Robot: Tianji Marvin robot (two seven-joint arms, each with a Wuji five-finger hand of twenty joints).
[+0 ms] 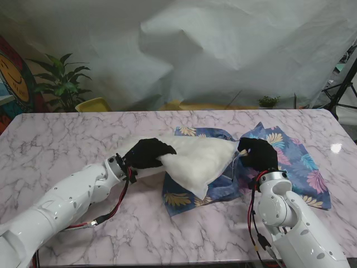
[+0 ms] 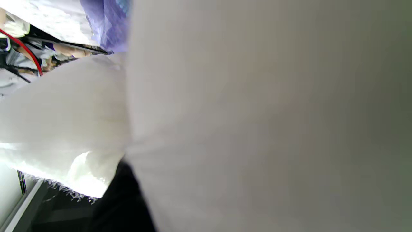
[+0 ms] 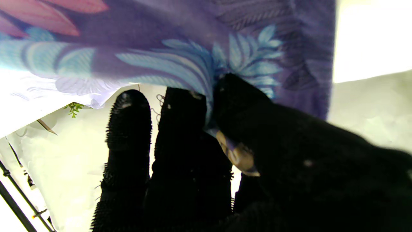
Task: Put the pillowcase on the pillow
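A white pillow (image 1: 198,159) lies tilted across the middle of the marble table, one corner pointing right into the pillowcase's mouth. My left hand (image 1: 146,152), in a black glove, is part open at the pillow's left end. The pillow (image 2: 225,129) fills the left wrist view. The blue-purple leaf-print pillowcase (image 1: 290,162) spreads under and to the right of the pillow. My right hand (image 1: 257,153) is shut on the pillowcase's upper edge beside the pillow's corner. In the right wrist view the gloved fingers (image 3: 183,135) pinch the pillowcase (image 3: 193,58) between thumb and forefinger.
The marble table (image 1: 67,139) stretches left and nearer to me. A potted plant (image 1: 61,84) and a yellow chair back (image 1: 93,104) stand beyond the far left edge. A white sheet backdrop hangs behind. A black stand leg (image 1: 343,89) rises at the far right.
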